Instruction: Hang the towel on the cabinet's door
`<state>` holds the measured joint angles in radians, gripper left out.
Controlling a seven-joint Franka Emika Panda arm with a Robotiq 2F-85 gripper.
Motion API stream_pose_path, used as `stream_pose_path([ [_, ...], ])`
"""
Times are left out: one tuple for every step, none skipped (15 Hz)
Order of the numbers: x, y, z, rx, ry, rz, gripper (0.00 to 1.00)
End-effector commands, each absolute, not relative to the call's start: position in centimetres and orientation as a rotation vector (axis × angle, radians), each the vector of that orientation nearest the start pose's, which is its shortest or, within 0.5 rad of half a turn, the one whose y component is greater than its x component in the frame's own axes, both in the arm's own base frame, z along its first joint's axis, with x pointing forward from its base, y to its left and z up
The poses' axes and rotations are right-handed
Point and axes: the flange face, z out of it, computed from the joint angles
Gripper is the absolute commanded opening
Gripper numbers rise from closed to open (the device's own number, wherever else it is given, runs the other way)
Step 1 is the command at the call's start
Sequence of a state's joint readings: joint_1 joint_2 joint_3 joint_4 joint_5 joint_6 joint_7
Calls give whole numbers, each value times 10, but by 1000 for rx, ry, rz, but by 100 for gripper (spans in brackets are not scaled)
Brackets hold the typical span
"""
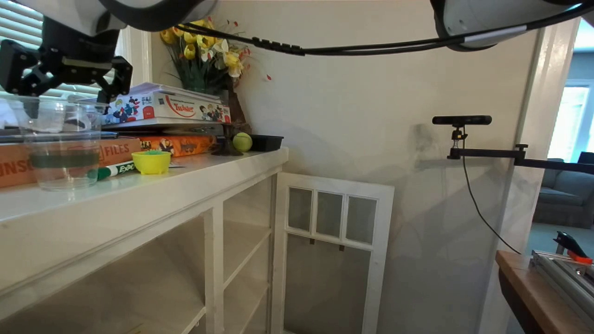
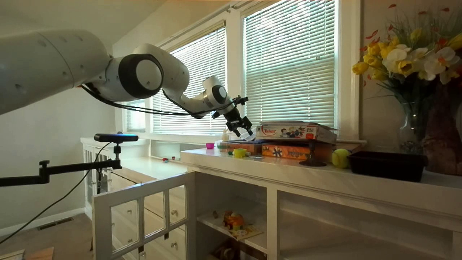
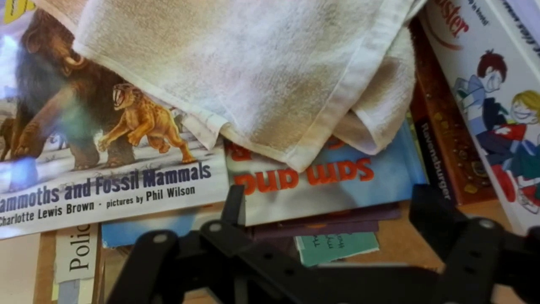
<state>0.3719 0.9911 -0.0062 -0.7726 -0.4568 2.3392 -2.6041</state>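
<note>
Gripper [image 3: 327,197] with jaws spread wide, holding nothing; just ahead of them in the wrist view, the towel [image 3: 253,76] lies over books [image 3: 97,147]. The grasp seems the step in hand; next, likely: reach over it, lower, pinch an edge. Below the jaws, white countertop [image 1: 199,164]; lower, well apart, the cabinet's door [image 1: 327,237], open; behind, blinds [image 2: 288,65]

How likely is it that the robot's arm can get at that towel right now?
Probably yes: the gripper is open and empty, and in the wrist view the visible part of the towel lies uncovered on books, with nothing seen blocking the way.
</note>
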Motion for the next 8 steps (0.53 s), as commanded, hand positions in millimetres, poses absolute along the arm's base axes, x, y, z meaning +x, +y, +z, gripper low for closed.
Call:
stream_pose_path([
  [780,297,400,-88,2437,-99,100],
  [781,297,398,-93,2430,-89,100],
  [781,297,398,-94,2420,-85,100],
  [782,296,398,-95,2407,-77,100],
  [783,295,398,-101,2394,-65,100],
  [784,294,398,-105,2378,-54,100],
  [785,293,398,-104,2368,-49,100],
  [786,291,397,-101,2361,-48,100],
])
